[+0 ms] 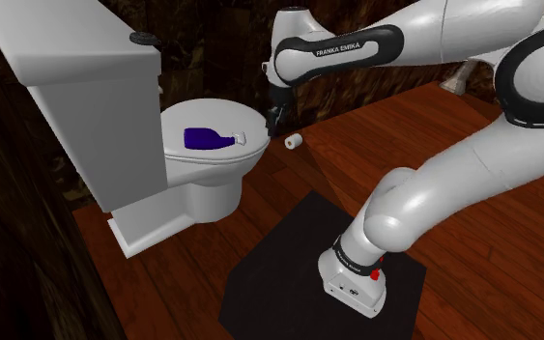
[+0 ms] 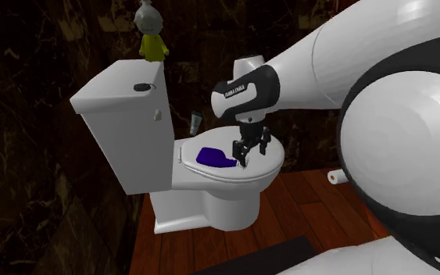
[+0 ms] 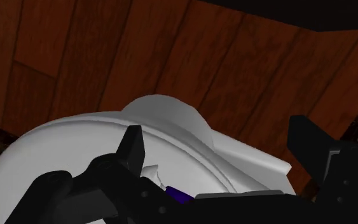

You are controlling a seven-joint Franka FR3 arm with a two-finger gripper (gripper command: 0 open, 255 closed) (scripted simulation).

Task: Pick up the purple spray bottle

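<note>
A purple spray bottle (image 1: pixel 205 139) with a white nozzle (image 1: pixel 243 138) lies on its side on the closed white toilet lid (image 1: pixel 190 119). My black gripper (image 1: pixel 277 119) hangs well above the lid, by its long side nearest my stand. In the second exterior view the gripper (image 2: pixel 251 151) is open and well above the bottle (image 2: pixel 213 157) without touching it. In the wrist view the fingers stand wide apart around the gripper's middle (image 3: pixel 220 147), with a sliver of the purple bottle (image 3: pixel 181 196) low between them over the lid (image 3: pixel 75 140).
The toilet tank (image 1: pixel 86 87) rises behind the lid, with a black button (image 1: pixel 144 38) on top. A paper roll (image 1: pixel 294 142) lies on the wooden floor near the gripper. A yellow figure (image 2: pixel 154 45) stands behind the tank. My stand rests on a black mat (image 1: pixel 279 266).
</note>
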